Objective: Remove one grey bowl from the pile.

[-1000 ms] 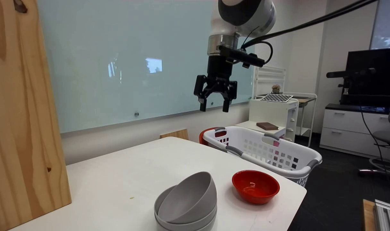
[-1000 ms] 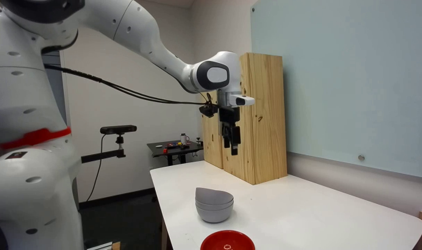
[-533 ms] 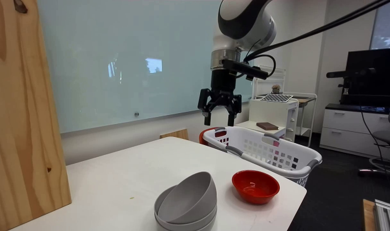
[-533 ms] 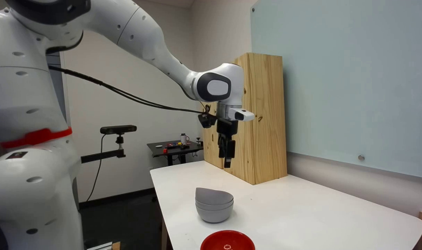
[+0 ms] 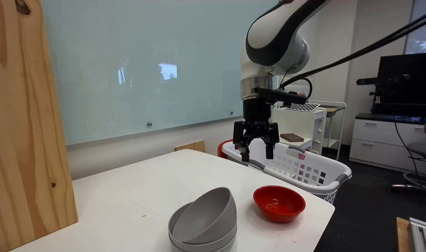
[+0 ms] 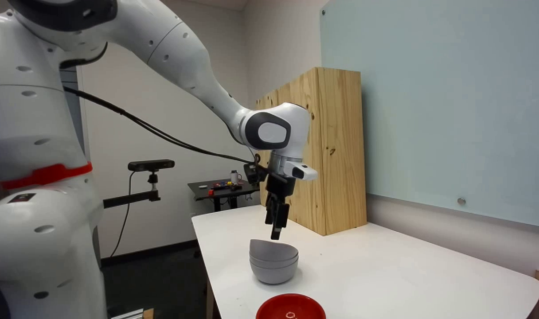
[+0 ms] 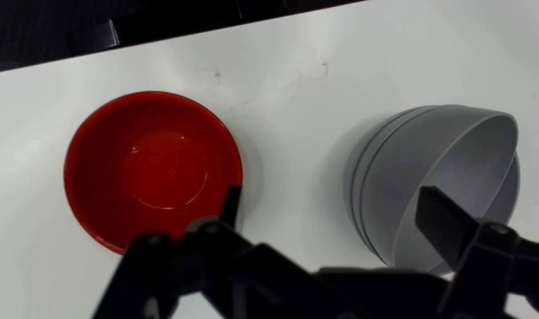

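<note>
We see the claw (image 5: 257, 156) hanging above the bench (image 6: 407, 274), its fingers (image 7: 444, 221) spread well apart. The grey bowl (image 5: 213, 213) on top sits tilted in the pile (image 6: 274, 274), one side of its rim raised. In the wrist view, pile and red bowl (image 7: 156, 168) lie apart along the same bench edge. In an exterior view, we find the red bowl nearer a rounded corner, the basket (image 5: 286, 161) past the adjoining edge.

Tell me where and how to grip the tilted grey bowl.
Probably best: take the bowl by its thin raised rim, the open gripper reaching from above, one jaw inside, one outside; its tilt lifts that edge above the lower bowls.
</note>
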